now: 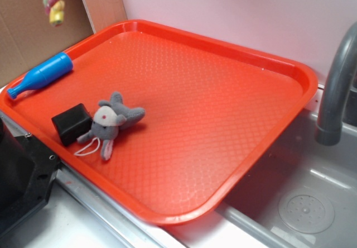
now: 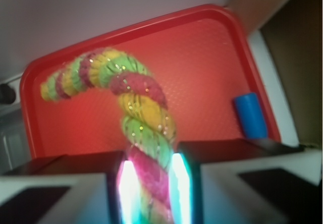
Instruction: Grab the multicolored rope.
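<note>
Rope in hand: gripper (image 2: pixel 150 183) clamped on the multicolored rope (image 2: pixel 136 113), lifted clear above the red tray (image 2: pixel 212 57).

The jaws pinch the rope near one end. From there its long axis runs away from the gripper, then bends off to one side. The grab looks done; only holding it remains. On the tray, a grey plush mouse (image 1: pixel 114 122) lies beside a black block (image 1: pixel 71 123), a blue bottle (image 1: pixel 42 76) at the rim.

1. Exterior camera: high, off the near corner of the red tray (image 1: pixel 245 147), angled down across it.
2. My wrist camera: close behind my fingers (image 2: pixel 184 188), facing down at the tray (image 2: pixel 212 57).
3. Shared: tray, blue bottle (image 1: pixel 42 76) (image 2: pixel 251 114).
</note>
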`<act>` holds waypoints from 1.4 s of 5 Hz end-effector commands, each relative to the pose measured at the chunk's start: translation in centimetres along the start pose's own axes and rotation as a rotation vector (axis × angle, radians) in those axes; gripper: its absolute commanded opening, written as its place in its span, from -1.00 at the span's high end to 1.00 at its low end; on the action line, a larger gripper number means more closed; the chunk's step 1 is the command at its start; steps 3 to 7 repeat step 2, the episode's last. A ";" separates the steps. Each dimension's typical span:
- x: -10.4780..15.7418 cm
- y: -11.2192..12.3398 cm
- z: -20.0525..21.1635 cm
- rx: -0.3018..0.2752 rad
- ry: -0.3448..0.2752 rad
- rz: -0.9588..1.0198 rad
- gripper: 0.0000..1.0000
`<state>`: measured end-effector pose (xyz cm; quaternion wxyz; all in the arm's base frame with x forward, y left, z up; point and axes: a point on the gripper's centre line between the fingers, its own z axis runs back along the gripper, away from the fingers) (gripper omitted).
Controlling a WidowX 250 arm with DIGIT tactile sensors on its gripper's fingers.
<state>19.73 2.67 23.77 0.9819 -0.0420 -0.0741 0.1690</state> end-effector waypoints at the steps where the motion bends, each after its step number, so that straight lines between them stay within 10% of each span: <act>1: 0.3 -0.1 1.1 0.044 -0.090 -0.009 1.00; 7: 0.4 -0.6 0.3 0.061 -0.094 -0.047 1.00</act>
